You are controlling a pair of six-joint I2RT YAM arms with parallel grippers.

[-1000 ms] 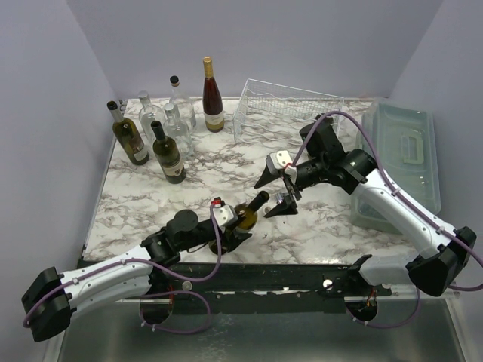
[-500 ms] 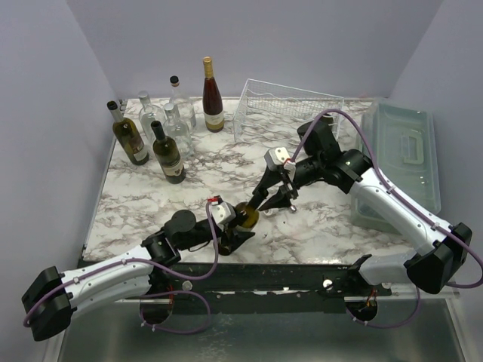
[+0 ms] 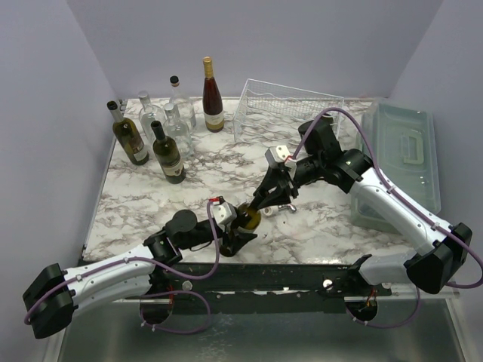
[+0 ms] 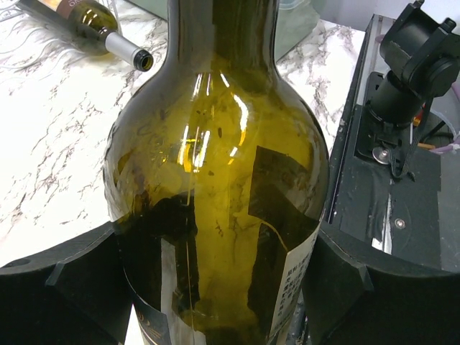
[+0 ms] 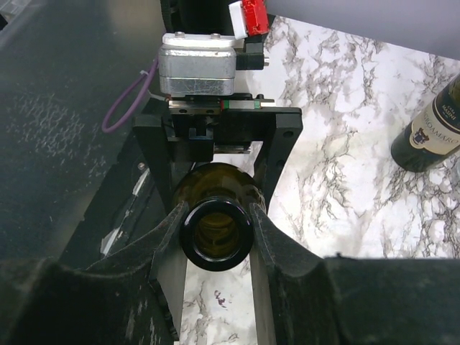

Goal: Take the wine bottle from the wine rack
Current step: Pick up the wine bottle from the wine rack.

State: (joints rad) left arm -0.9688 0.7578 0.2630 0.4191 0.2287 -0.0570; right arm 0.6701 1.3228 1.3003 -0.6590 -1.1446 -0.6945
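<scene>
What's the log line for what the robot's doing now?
left claw: shut on bottle body | right claw: shut on neck | bottle: tilted, away from rack

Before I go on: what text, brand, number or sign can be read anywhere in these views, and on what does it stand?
Only a few letters can be read.
Pale label on the dark green glass wine bottle, left wrist view: print too small.
Brown label on the olive-green bottle at that view's top edge: cut off.
Cream label on the green bottle, right wrist view: large letters, "OM" among them.
Labels on the standing bottles, top view: too small.
</scene>
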